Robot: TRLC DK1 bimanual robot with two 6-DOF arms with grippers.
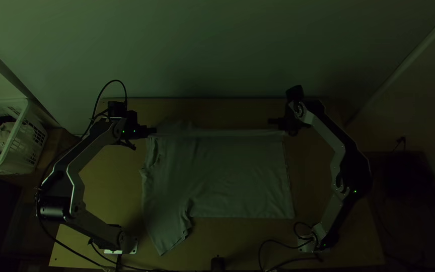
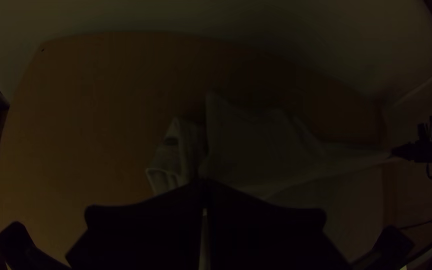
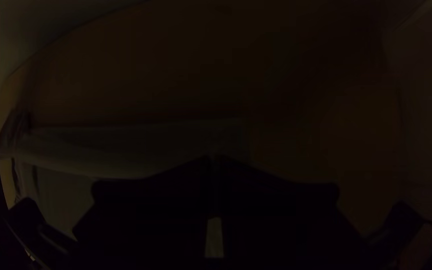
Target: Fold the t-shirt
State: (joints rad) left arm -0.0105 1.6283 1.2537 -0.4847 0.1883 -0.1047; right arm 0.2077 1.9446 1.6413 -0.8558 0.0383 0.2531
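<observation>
The t-shirt [image 1: 232,176] lies mostly spread mid-worktop [image 1: 112,191], its part beyond the taut 12 o'clock edge hard to make out. The left claw [image 1: 152,131] at its 10 o'clock and right claw [image 1: 273,121] between 1 and 2 are both clenched on that edge, pinched fabric hidden.

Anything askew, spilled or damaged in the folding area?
Nothing spilled or damaged that I can see. Slightly untidy: in the top view, the t-shirt is creased along its left side and one sleeve juts out past the body. Probably just mid-fold.
</observation>
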